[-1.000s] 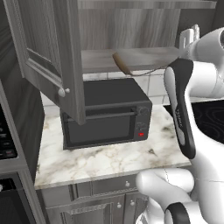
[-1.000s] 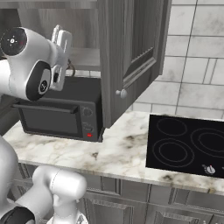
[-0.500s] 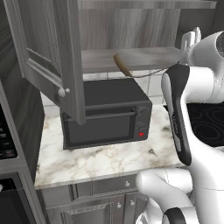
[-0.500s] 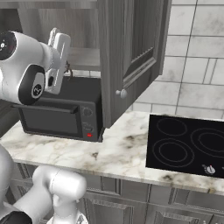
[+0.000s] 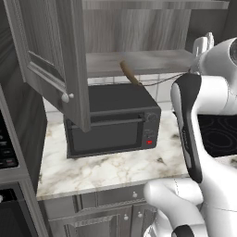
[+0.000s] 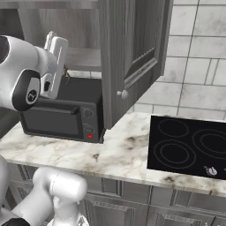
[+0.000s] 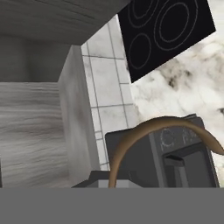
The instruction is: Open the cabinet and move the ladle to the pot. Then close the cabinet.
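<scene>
Both doors of the grey cabinet stand open, the left door [image 5: 51, 60] and the right door [image 6: 132, 57] swung toward me. My gripper [image 5: 193, 69] hovers at the right end of the shelf [image 5: 148, 60], above the microwave, shut on the ladle's thin dark stem. The brown wooden handle of the ladle [image 5: 129, 74] pokes out over the shelf's front edge. In the hand view the ladle [image 7: 162, 127] arcs away from the gripper over the microwave. In the right base view the gripper [image 6: 62, 73] is just left of the right door. The pot is out of view.
A black microwave [image 5: 111, 120] stands on the marble counter [image 5: 115, 169] directly under the cabinet. A black cooktop [image 6: 190, 145] lies in the counter to the right. Grey drawer fronts [image 5: 106, 199] run below. The open right door hangs between the gripper and the cooktop.
The hand has shifted only slightly with the ladle in it, and the ladle's handle sits a little lower at the shelf edge. The doors have not moved.
</scene>
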You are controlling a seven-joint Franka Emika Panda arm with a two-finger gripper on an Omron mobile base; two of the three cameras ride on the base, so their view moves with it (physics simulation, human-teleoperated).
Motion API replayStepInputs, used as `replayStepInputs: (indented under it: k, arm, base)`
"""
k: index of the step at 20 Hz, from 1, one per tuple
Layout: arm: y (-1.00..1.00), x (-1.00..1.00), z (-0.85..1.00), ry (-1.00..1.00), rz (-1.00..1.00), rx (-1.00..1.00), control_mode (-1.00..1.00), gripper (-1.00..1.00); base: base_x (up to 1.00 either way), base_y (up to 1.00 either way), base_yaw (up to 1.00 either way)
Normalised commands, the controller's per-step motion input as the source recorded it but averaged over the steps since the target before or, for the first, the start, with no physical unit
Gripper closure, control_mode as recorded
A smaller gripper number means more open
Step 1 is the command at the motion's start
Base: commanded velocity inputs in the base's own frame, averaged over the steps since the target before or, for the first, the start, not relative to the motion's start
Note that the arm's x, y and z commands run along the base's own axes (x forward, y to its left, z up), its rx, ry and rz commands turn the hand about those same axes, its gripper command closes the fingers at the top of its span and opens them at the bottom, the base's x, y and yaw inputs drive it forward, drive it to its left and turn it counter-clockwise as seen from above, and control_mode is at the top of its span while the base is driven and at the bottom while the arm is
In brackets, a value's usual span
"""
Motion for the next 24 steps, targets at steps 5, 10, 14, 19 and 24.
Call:
replayStepInputs:
  k: [5,10,14,19,24]
  arm:
    - [0.03,-0.10,-0.06,0.00,0.00,0.00,-1.00,1.00]
    - [-0.03,-0.26,-0.09,0.00,0.00,0.00,-1.00,1.00]
    - [0.00,-0.14,-0.03,0.00,0.00,0.00,1.00,1.00]
    - [0.00,0.00,0.00,0.00,0.00,0.00,1.00,1.00]
    - [0.00,0.00,0.00,0.00,0.00,0.00,1.00,1.00]
  base:
    - [0.00,0.00,0.00]
    - [0.00,0.00,0.00]
    - [-0.17,0.00,0.00]
    - [-0.31,0.00,0.00]
    - [-0.30,-0.01,0.00]
